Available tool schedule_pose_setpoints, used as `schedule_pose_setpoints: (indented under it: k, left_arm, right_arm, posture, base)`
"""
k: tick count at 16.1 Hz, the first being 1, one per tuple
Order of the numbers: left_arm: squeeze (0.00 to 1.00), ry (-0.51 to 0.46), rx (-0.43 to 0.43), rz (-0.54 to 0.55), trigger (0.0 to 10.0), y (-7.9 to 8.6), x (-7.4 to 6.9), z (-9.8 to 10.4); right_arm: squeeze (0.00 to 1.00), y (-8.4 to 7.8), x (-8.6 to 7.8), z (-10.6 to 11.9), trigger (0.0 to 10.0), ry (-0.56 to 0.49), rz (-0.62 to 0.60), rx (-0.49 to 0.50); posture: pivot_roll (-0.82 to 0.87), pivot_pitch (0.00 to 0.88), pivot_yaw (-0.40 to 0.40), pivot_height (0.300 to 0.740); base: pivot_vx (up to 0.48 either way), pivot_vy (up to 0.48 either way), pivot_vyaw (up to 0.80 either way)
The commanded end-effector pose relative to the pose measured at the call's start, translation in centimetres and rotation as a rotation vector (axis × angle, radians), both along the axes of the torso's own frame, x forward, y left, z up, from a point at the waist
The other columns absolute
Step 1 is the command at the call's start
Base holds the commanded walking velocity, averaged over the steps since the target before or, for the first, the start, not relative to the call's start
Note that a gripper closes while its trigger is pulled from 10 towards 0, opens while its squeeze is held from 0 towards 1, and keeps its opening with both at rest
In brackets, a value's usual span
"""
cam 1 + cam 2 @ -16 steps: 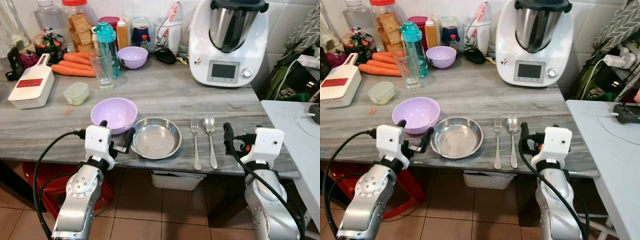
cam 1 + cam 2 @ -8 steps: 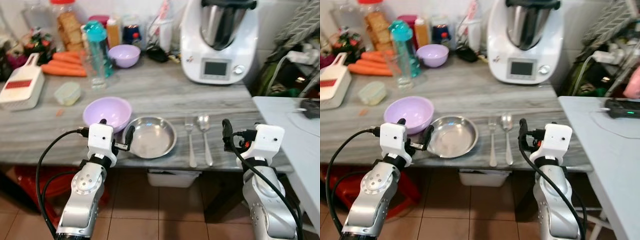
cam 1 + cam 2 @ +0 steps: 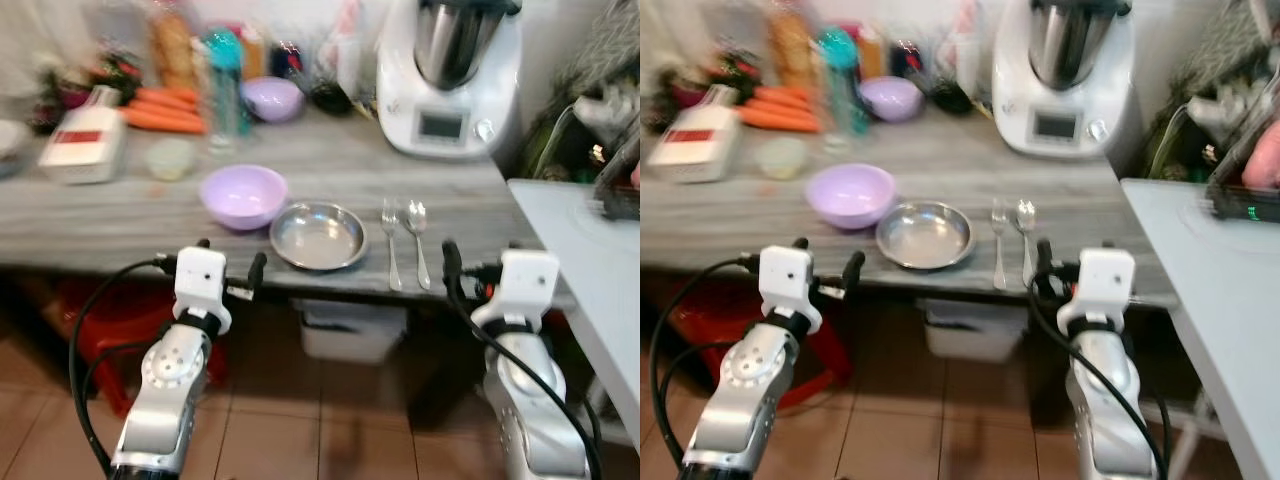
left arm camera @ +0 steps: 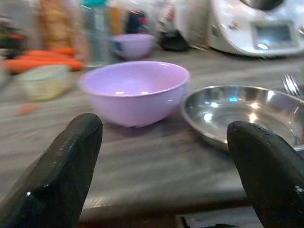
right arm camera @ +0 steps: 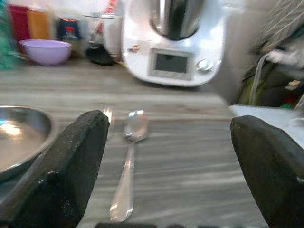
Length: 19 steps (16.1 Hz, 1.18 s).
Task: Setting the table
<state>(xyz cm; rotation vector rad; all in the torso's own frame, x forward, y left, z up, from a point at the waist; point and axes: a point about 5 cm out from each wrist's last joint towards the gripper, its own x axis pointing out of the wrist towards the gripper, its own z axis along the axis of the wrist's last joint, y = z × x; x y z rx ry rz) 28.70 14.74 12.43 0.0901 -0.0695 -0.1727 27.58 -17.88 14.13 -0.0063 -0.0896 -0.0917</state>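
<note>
— Where does the place setting sit?
— Near the worktop's [image 3: 120,215] front edge: a steel plate [image 3: 318,236], with a lilac bowl [image 3: 243,194] touching its left rim, and a fork [image 3: 390,240] and spoon [image 3: 417,238] side by side just right of it.
— And the grippers?
— Both hang in front of that edge, higher than the top. The left gripper [image 3: 231,275] has its fingers spread apart, empty, facing the bowl and plate. The right gripper [image 5: 166,175] is likewise spread wide, empty, facing the cutlery.
— Anything behind?
— A white kitchen machine [image 3: 450,75] at the back right corner, carrots [image 3: 165,108] at the back left.
</note>
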Motion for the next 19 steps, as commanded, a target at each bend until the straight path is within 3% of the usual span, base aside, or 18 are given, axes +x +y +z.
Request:
schedule_pose_setpoints:
  k: [1, 4, 8, 13, 19]
  left_arm:
    - [0.0, 0.016, 0.007, 0.007, 10.0, 0.01, -0.14, -0.42]
    - [0.0, 0.016, 0.007, 0.01, 10.0, -0.02, -0.11, -0.48]
    - [0.0, 0.011, 0.011, 0.011, 10.0, -0.11, -0.08, -0.61]
    - [0.0, -0.001, 0.016, 0.02, 10.0, 0.19, 0.0, -0.59]
    - [0.0, -0.028, 0.009, -0.028, 10.0, 0.34, -0.07, -0.21]
  right_arm:
    - [0.0, 0.52, 0.12, 0.05, 10.0, 0.011, 0.051, 0.031]
    - [0.0, 0.95, 0.1, -0.06, 10.0, 0.009, 0.088, 0.085]
    - [0.0, 1.19, 0.56, 0.03, 10.0, 0.013, 0.086, -0.016]
    - [0.0, 1.27, 0.65, -0.14, 10.0, 0.007, 0.078, 0.009]
    - [0.0, 1.42, 0.58, -0.57, 10.0, 0.035, 0.109, 0.022]
  posture:
    - [-0.04, 0.0, -0.041, 0.74]
    - [-0.03, 0.0, -0.043, 0.74]
    - [-0.04, 0.0, -0.049, 0.74]
    - [-0.03, 0.0, -0.05, 0.74]
    - [-0.03, 0.0, -0.049, 0.74]
  base:
    - [-0.326, 0.0, 0.0]
    - [-0.328, 0.0, 0.0]
    - [-0.325, 0.0, 0.0]
    - [-0.316, 0.0, 0.0]
    - [0.0, 0.0, 0.0]
